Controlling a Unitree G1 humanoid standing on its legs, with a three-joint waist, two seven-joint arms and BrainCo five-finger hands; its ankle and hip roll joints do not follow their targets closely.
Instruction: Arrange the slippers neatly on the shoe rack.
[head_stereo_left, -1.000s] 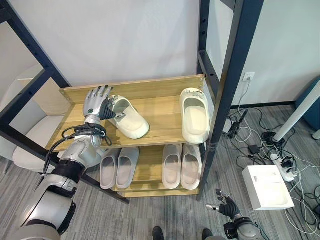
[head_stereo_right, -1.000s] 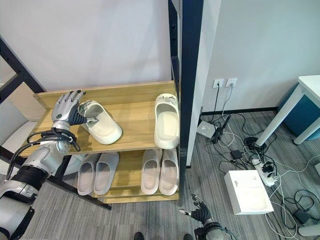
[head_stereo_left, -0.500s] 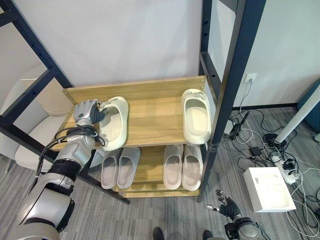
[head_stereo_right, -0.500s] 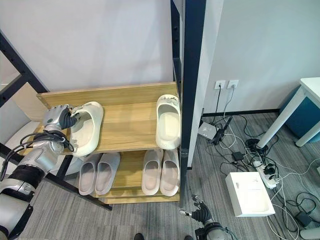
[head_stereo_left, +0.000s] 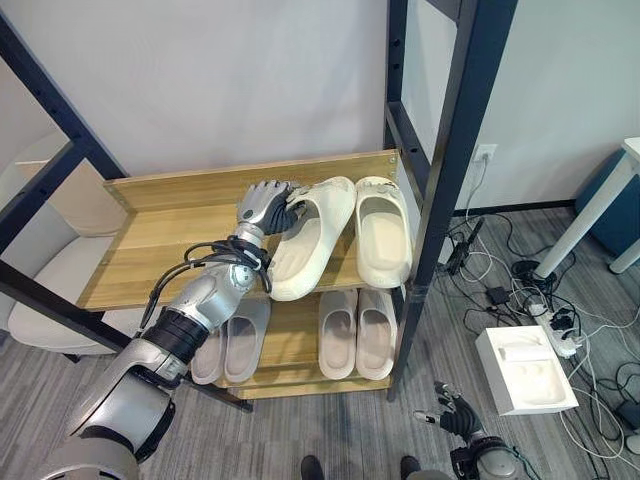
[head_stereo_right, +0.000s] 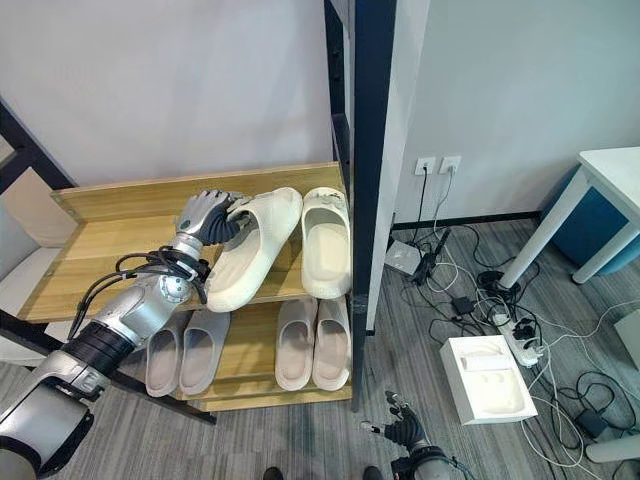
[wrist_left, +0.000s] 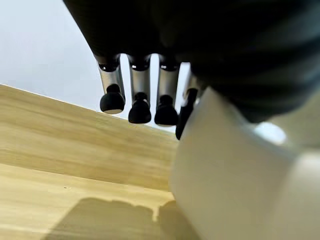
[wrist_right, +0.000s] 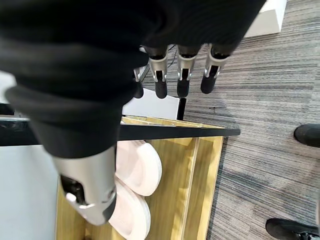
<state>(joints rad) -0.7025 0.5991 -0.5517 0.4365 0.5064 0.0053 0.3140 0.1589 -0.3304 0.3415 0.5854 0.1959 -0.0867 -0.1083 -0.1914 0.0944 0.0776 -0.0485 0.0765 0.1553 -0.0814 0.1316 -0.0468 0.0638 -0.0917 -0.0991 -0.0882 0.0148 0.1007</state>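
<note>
My left hand (head_stereo_left: 264, 206) is shut on the toe end of a cream slipper (head_stereo_left: 306, 240) and holds it slanted over the top shelf of the wooden shoe rack (head_stereo_left: 160, 238). Its heel reaches past the shelf's front edge. This slipper lies right beside a second cream slipper (head_stereo_left: 383, 232), which rests straight at the shelf's right end. In the left wrist view the held slipper (wrist_left: 235, 175) shows pale against the palm, below the fingers (wrist_left: 140, 111). Two more pairs (head_stereo_left: 228, 342) (head_stereo_left: 357, 332) sit on the lower shelf. My right hand (head_stereo_left: 456, 416) hangs open low near the floor.
A black metal frame post (head_stereo_left: 452, 150) stands against the rack's right end, with slanted black bars (head_stereo_left: 40, 75) at the left. A white chair (head_stereo_left: 45, 290) is at the left. On the carpet to the right lie a white box (head_stereo_left: 525, 370), a power strip and cables (head_stereo_left: 545, 322).
My left hand has carried the slipper from the left end of the top shelf to the right, up beside the other slipper. The right hand has stayed where it was.
</note>
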